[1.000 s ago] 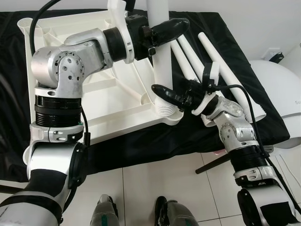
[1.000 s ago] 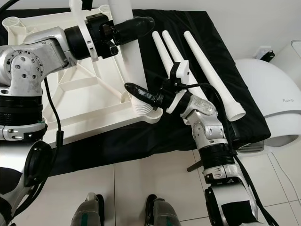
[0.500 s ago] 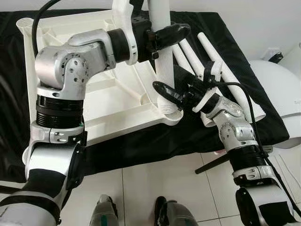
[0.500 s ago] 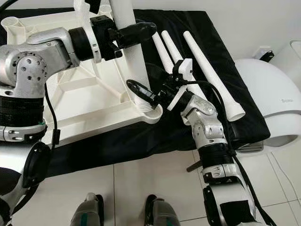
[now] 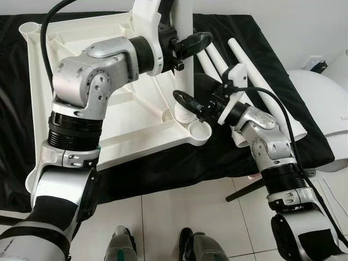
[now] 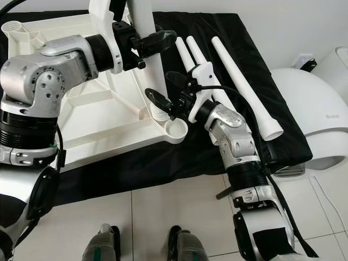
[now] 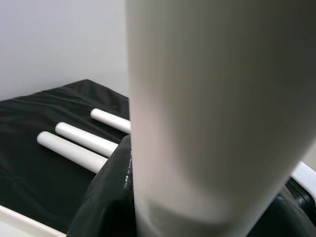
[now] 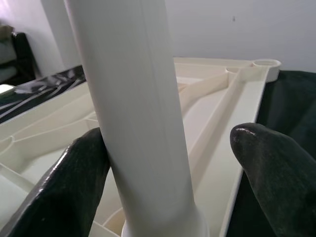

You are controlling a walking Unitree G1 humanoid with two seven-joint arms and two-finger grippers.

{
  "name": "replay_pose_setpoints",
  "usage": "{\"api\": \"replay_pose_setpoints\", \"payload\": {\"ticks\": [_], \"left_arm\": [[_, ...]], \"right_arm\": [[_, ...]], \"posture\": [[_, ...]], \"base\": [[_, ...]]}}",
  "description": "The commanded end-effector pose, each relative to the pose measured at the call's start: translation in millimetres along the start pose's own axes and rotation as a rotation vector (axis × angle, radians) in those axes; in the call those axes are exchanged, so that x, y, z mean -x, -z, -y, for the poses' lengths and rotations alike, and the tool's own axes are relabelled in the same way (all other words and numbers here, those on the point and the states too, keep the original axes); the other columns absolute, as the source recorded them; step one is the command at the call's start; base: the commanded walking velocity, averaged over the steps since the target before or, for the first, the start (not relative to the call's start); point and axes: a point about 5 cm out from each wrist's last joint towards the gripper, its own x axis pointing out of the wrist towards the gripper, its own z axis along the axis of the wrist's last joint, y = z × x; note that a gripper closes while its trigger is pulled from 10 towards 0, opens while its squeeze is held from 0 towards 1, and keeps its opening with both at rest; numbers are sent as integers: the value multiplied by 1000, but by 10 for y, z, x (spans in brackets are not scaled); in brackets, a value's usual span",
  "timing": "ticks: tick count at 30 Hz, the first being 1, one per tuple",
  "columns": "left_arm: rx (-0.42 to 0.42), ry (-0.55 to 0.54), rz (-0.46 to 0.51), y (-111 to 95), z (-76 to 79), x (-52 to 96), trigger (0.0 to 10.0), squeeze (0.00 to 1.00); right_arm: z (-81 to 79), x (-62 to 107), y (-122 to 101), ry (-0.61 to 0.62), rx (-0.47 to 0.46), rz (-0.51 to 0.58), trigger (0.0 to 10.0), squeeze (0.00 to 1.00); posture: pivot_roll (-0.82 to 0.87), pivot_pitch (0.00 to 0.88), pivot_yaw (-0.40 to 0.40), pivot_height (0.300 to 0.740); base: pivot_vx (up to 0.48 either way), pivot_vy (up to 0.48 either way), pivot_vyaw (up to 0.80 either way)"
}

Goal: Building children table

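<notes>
The white table top (image 5: pixel 125 130) lies upside down on a black cloth (image 5: pixel 163 163). A white leg (image 5: pixel 183 70) stands upright over its near right corner. My left gripper (image 5: pixel 187 43) is shut on the leg high up. The leg's ribbed base (image 5: pixel 186 115) rests just inside the frame, beside the empty round corner socket (image 5: pixel 199 130). My right gripper (image 5: pixel 187 103) is open around the base; one finger (image 8: pixel 74 182) touches the leg while the other finger (image 8: pixel 271 163) stands apart. Three spare legs (image 6: pixel 239 81) lie side by side on the cloth to the right.
A rounded white appliance (image 5: pixel 321 109) sits at the right, close to my right arm. A thin black leg of the cloth-covered table stands on the tiled floor below the cloth's edge. My feet (image 5: pixel 122 247) stand on the tiles in front.
The leg's base has shifted away from over the corner socket, inside the frame. Both grippers moved with it; the socket now shows empty.
</notes>
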Motion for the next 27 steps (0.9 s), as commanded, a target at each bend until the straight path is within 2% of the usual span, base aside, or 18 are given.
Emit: {"api": "replay_pose_setpoints", "payload": {"ticks": [1, 13, 18, 27], "left_arm": [[-35, -13, -16, -37, 16, -28, 10000, 0], [-67, -15, 2, -115, 71, -69, 10000, 0], [-88, -29, 4, -130, 70, -83, 10000, 0], [-95, -55, 22, -173, 72, -125, 10000, 0]], "right_arm": [[123, 56, -9, 81, 15, -42, 10000, 0], [39, -61, 11, 50, 36, -71, 10000, 0], [20, -142, 23, 88, 47, -91, 10000, 0], [-63, -213, 73, 125, 11, -92, 10000, 0]], "posture": [[88, 190, -77, 740], [93, 203, -85, 740], [95, 207, -87, 740], [99, 211, -89, 740]], "base": [[0, 0, 0], [0, 0, 0], [0, 0, 0], [0, 0, 0]]}}
